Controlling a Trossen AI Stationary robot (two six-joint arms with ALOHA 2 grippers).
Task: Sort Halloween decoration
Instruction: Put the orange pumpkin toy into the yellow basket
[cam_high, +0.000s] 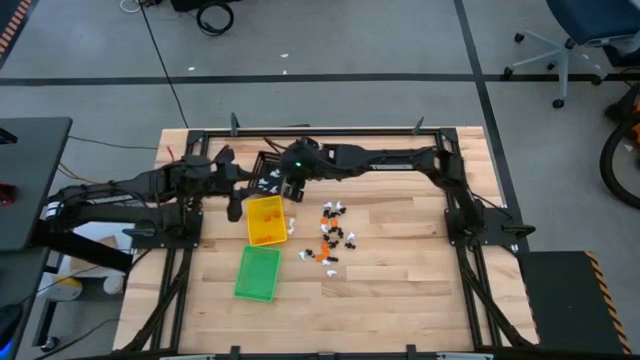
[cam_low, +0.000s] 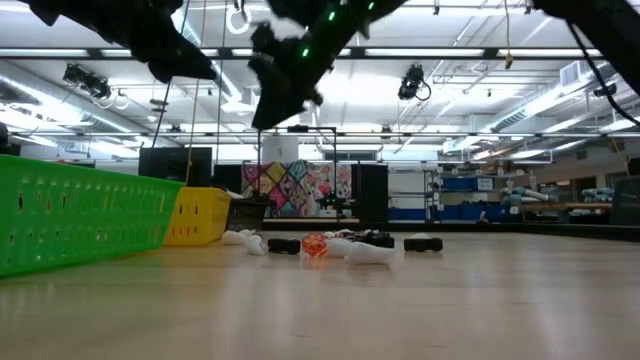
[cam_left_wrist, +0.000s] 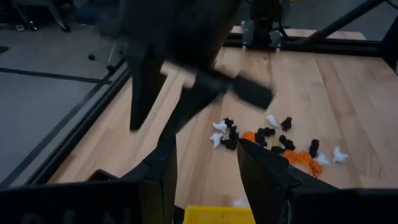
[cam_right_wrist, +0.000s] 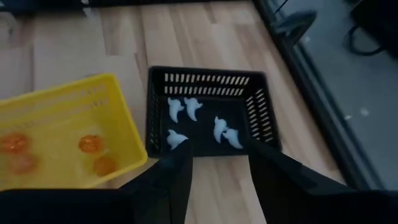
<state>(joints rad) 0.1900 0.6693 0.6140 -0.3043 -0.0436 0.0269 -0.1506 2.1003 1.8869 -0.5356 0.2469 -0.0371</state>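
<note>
Your right gripper (cam_right_wrist: 214, 168) hangs over the black tray (cam_right_wrist: 261, 118) at the far side of the surface (cam_high: 400, 260), its fingers (cam_right_wrist: 177, 171) parted with nothing between them. Look down through them and you see five white ghost trinkets (cam_right_wrist: 186, 109) lying on the tray's floor. Just beside that tray sits the yellow tray (cam_right_wrist: 118, 124), holding orange pumpkin trinkets (cam_right_wrist: 90, 144).

Your left gripper (cam_left_wrist: 205, 180) waits at the black tray's left side, fingers (cam_left_wrist: 258, 168) spread and empty. From its wrist camera, the right arm (cam_left_wrist: 186, 56) crosses the view as a dark blur and covers part of the surface beyond it.

The unsorted Halloween decoration (cam_high: 332, 235) lies in a loose scatter on the bare wood to the right of the yellow tray: white, orange and black pieces mixed close together, some touching. The green tray (cam_high: 257, 273) lies nearer the front edge, just below the yellow one, well apart from the black tray (cam_high: 268, 175).

From table height, the green tray's wall (cam_low: 80, 215) fills the left side and hides whatever is behind it; the scatter (cam_low: 340, 245) shows to its right. Off the surface, an office chair (cam_high: 580, 40) stands on the floor.
</note>
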